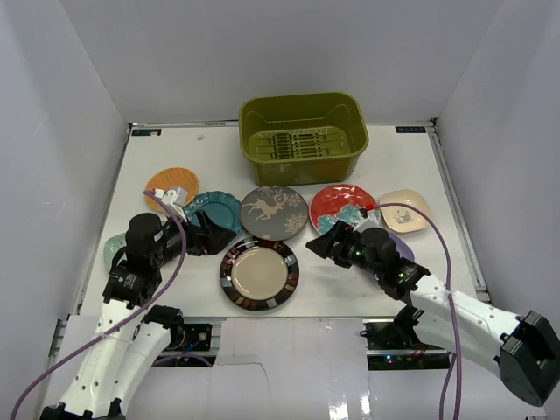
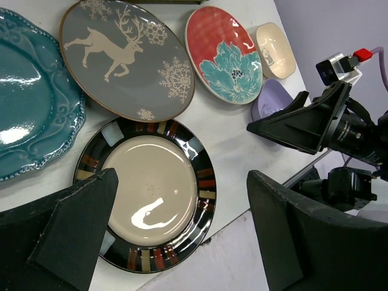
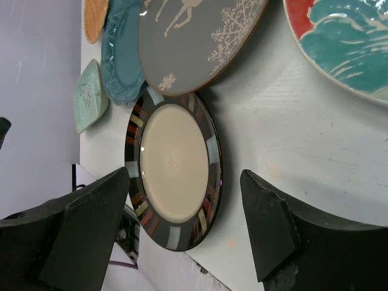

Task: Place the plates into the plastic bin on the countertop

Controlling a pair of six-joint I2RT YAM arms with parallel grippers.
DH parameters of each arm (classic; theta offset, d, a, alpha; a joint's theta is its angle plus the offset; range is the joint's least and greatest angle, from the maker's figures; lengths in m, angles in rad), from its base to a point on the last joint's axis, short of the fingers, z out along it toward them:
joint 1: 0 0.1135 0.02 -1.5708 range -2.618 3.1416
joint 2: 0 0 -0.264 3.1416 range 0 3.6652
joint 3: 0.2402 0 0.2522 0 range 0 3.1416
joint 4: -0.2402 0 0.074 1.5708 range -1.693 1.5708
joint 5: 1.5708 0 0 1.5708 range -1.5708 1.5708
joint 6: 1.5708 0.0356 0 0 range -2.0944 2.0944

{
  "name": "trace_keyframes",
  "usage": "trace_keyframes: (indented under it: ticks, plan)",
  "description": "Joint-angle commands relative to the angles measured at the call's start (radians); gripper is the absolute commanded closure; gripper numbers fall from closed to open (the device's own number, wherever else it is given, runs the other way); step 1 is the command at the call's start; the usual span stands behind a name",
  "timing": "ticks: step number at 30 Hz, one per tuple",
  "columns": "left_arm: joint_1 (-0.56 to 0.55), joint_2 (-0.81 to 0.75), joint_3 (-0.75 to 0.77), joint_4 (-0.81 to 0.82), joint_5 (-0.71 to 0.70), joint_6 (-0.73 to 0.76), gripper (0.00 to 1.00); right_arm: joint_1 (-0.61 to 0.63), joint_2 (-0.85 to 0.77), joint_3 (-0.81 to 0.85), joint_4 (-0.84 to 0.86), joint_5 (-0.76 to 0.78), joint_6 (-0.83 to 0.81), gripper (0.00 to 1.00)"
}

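Observation:
The olive-green plastic bin (image 1: 303,165) stands empty at the back of the countertop (image 1: 411,162). In front of it lie an orange plate (image 1: 166,182), a teal plate (image 1: 215,210), a grey deer plate (image 1: 274,213), a red flower plate (image 1: 341,206) and a cream dish (image 1: 403,211). A dark-rimmed beige plate (image 1: 259,275) lies nearest. My left gripper (image 1: 208,234) is open and empty, left of the beige plate (image 2: 154,191). My right gripper (image 1: 322,243) is open and empty to its right (image 3: 174,170). A lavender dish (image 2: 270,100) and a mint dish (image 3: 90,94) are partly hidden by the arms.
White walls close in the countertop on the left, back and right. Dark rails run along its edges (image 1: 455,210). The near edge lies just below the beige plate (image 2: 260,194). Purple cables trail from both wrists.

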Motion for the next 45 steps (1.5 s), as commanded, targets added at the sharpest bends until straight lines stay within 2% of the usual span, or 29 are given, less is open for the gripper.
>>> trace_keyframes:
  ticks: [1,5,12,21,23,28,32,38,44,45]
  plan:
    - [-0.013,-0.002,-0.022,0.008,-0.028,0.000,0.02,0.079,0.062,0.031,0.112,0.213,0.097,0.20]
    - [-0.022,-0.022,-0.058,0.007,-0.106,-0.040,0.02,0.119,0.134,0.042,0.145,0.301,0.149,0.23]
    - [-0.042,-0.042,-0.068,0.008,-0.154,-0.059,0.02,0.156,0.275,0.094,0.162,0.393,0.203,0.26]
    - [-0.064,-0.057,-0.070,0.008,-0.168,-0.059,0.02,0.173,0.465,0.142,0.240,0.396,0.270,0.30]
    - [-0.067,-0.059,-0.070,0.008,-0.172,-0.059,0.02,0.173,0.490,0.145,0.277,0.399,0.283,0.35]
    - [-0.073,-0.048,-0.068,0.008,-0.168,-0.059,0.02,0.173,0.602,0.182,0.379,0.404,0.304,0.39]
    - [-0.074,-0.039,-0.067,0.007,-0.171,-0.059,0.02,0.173,0.697,0.217,0.416,0.457,0.335,0.40]
    - [-0.074,-0.026,-0.065,0.002,-0.168,-0.059,0.02,0.168,0.795,0.252,0.462,0.552,0.349,0.51]
    - [-0.074,-0.008,-0.062,-0.004,-0.171,-0.062,0.02,0.161,0.817,0.203,0.589,0.608,0.372,0.73]
    - [-0.074,-0.003,-0.061,-0.007,-0.172,-0.063,0.02,0.161,0.814,0.202,0.599,0.608,0.370,0.80]
